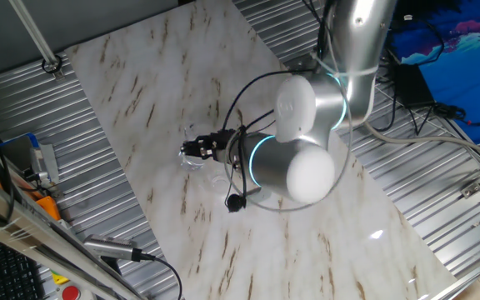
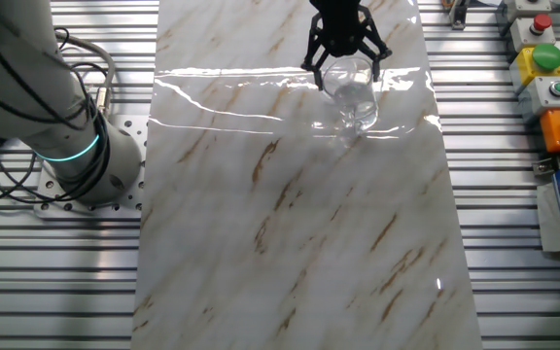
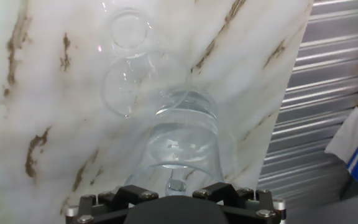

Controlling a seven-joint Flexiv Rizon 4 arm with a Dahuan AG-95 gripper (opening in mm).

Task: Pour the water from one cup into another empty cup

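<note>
One fixed view: gripper (image 1: 192, 150) low over the bench (image 1: 140, 100), glassware barely visible. Other fixed view: gripper pinching the tumbler (image 2: 350, 86) at its rim, about upright, base toward 6 o'clock. Hand view: tumbler mouth is at the fingers, the small cup (image 3: 128, 28) at 11 o'clock; not pouring.

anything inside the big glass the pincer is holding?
The big glass in the pincer is about upright, not tipped toward the small glass, and the hand view shows clear water pooled inside it. Whether any has reached the small glass cannot be told: glare and transparency hide it.
</note>
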